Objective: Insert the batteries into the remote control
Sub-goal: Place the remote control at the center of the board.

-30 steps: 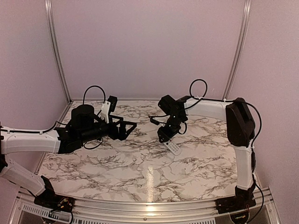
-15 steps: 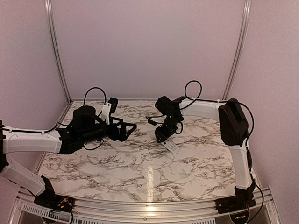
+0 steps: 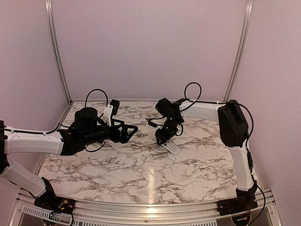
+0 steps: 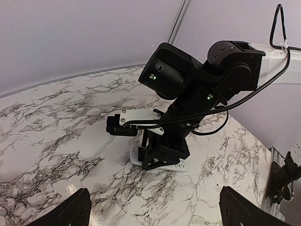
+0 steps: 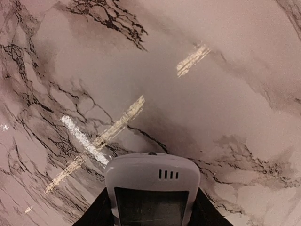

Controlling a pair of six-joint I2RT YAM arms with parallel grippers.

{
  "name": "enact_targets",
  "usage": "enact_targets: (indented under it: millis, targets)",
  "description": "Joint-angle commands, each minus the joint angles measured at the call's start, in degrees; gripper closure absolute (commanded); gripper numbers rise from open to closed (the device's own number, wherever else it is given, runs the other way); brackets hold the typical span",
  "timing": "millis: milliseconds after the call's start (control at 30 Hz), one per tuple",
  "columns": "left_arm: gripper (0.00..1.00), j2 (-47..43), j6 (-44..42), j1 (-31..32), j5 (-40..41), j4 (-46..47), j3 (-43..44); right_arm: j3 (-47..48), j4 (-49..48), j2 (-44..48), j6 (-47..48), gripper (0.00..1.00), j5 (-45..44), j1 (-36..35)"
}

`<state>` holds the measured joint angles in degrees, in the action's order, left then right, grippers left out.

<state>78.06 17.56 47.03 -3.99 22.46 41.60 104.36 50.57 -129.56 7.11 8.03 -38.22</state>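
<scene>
The white remote control (image 3: 174, 149) lies flat on the marble table, screen side up. My right gripper (image 3: 163, 136) comes down over its far end and is shut on it. In the right wrist view the remote control (image 5: 150, 181) fills the space between my right gripper's (image 5: 150, 214) two dark fingers, which press its sides. In the left wrist view the remote control (image 4: 181, 165) sticks out from under the right gripper (image 4: 162, 153). My left gripper (image 3: 130, 129) hovers open to the left, pointing at it; its fingertips (image 4: 63, 212) are wide apart and empty. The batteries are out of view.
The marble tabletop (image 3: 141, 165) is bounded by pale walls and an aluminium frame (image 3: 59, 52). Cables loop above both wrists, the right arm's cable (image 3: 190, 94) standing near the back wall.
My right arm has drawn slightly to the left, its elbow moving inward, with the gripper still on the remote control. The left arm has hardly moved.
</scene>
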Motion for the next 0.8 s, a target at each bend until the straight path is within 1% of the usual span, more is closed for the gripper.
enact_targets:
  millis: [0,133,233,333,467,600,767]
  targets:
    - [0.01,0.78,-0.55,-0.47,0.03,0.92,0.71,1.12,-2.19,-2.45,-0.01,0.51,0.6,0.51]
    - [0.01,1.03,-0.62,-0.45,-0.1,0.67,0.94,1.38,-2.0,-2.64,0.44,0.4,0.7,0.53]
    - [0.01,1.32,-0.63,-0.46,-0.41,0.48,1.34,1.59,-2.24,-2.14,0.27,0.25,2.01,0.51]
    - [0.01,1.63,-0.48,-0.47,-1.12,0.56,1.69,0.9,-3.61,-0.23,-0.02,0.18,3.49,0.51]
    - [0.01,1.83,-0.14,-0.45,-1.57,0.4,2.19,-1.85,-6.57,5.28,-0.71,0.15,4.67,1.51]
    - [0.01,1.98,0.12,-0.44,-1.44,0.39,2.55,-7.27,-10.17,11.05,-1.43,0.15,4.02,4.26]
    - [0.01,2.09,0.21,-0.45,-1.29,0.48,2.69,-15.69,-13.8,16.55,-1.4,0.15,-1.8,7.81]
